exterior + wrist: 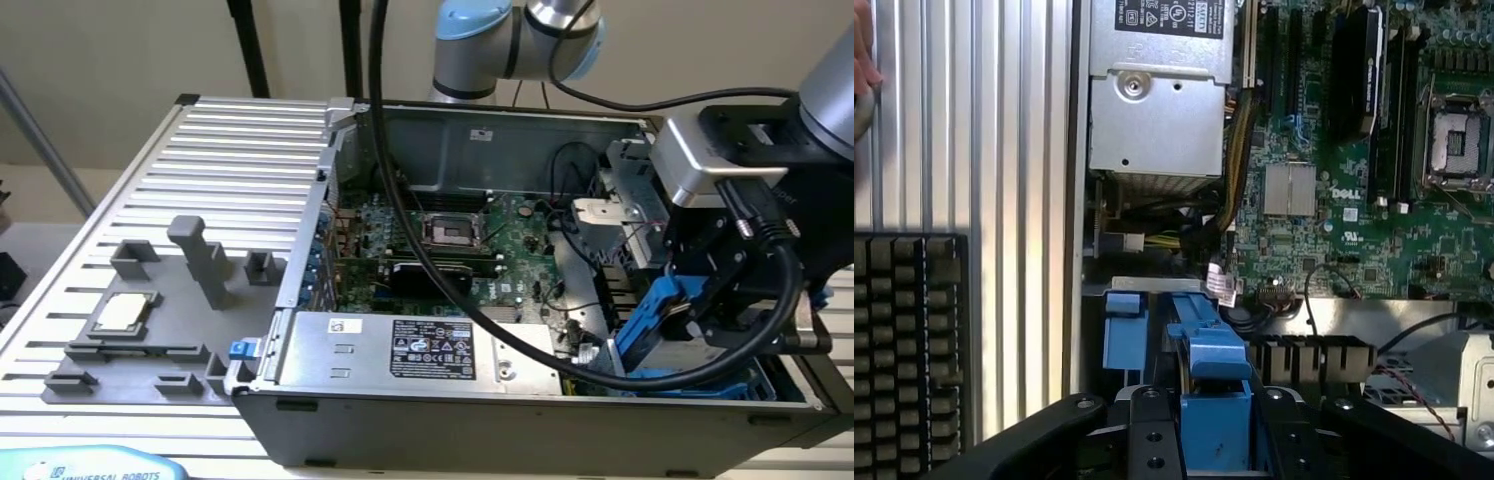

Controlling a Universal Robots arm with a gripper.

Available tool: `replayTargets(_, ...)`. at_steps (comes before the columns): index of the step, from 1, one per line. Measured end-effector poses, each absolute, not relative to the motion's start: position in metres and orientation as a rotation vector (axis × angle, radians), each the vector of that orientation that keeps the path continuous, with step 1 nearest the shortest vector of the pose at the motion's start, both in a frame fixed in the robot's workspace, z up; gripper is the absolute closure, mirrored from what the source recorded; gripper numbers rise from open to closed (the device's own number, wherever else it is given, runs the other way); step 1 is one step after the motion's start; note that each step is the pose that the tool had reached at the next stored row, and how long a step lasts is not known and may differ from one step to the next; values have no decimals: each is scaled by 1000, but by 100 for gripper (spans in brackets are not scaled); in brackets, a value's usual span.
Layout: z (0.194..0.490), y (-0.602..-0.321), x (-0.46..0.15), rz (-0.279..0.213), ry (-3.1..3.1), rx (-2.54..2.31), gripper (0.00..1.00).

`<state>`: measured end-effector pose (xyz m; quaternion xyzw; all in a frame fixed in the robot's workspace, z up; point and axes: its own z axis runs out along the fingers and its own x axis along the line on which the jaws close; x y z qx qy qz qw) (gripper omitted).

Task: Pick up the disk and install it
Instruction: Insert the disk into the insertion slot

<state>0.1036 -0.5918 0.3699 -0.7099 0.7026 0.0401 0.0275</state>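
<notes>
The disk (663, 338) is a silver drive in a bright blue carrier frame. It hangs tilted over the drive bay (707, 385) at the corner of the open computer case (534, 420) nearest the camera, on the exterior view's right. My gripper (714, 315) is shut on it from above. In the wrist view the blue frame of the disk (1209, 395) sits between my black fingers (1149, 440), and the gripper (1216, 445) is closed against both its sides. The drive's label is hidden.
A silver power supply (427, 350) with a black label lies beside the bay along the case's front wall. The motherboard (454, 240) and loose cables (587, 320) fill the case floor. On the ribbed table, a grey fixture (160, 330) carries a small CPU chip (120, 312).
</notes>
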Motion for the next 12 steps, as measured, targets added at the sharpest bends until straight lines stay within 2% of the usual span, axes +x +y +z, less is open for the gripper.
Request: replayTargets(12, 358, -592, 103, 134, 2173, -2196, 67)
